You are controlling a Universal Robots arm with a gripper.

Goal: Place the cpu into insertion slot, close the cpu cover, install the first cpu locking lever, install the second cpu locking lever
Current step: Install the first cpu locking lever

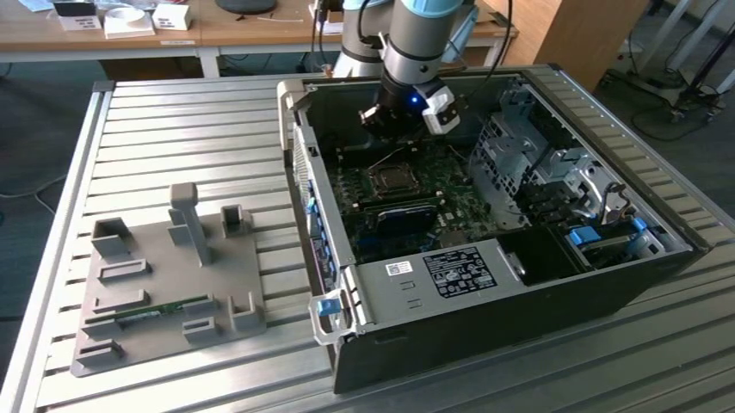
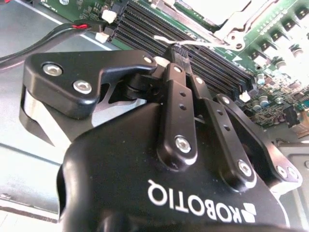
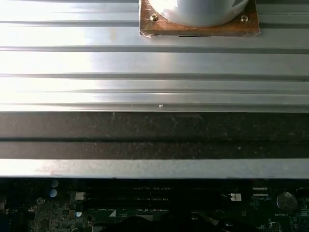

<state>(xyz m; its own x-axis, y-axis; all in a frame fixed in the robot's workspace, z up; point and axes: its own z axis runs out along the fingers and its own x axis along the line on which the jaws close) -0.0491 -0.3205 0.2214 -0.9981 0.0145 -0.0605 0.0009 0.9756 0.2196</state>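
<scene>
**Desk:** What does the bench look like?

**Me:** I've got a slatted aluminium table [image 1: 172, 129]. At the exterior view's left there's a grey fixture tray [image 1: 161, 284]. Right of it is the open computer case [image 1: 494, 301], with my arm reaching down into it.

**Desk:** Where's the chip?

**Me:** The insertion slot [image 1: 391, 179] sits mid-board in the exterior view. In the second wrist view the cpu [image 2: 207, 5] lies in the slot, silvery top up. The cpu cover [image 2: 241, 21] looks to be down around it, though I see just one corner.

**Desk:** And your gripper?

**Me:** The gripper [image 2: 177, 50] is low over the black memory slots [image 2: 159, 29], near the socket, with its fingers drawn together. A pale rod [image 2: 203, 43] crosses right at the tips. I can't tell whether I'm pinching it or merely touching it.

**Desk:** Which step, then?

**Me:** Lever work, I judge. Chip and cover look done, and I take the rod for a locking lever. The next move calls for a steady push that keeps the rod under the tips and stays off the memory slots.
</scene>
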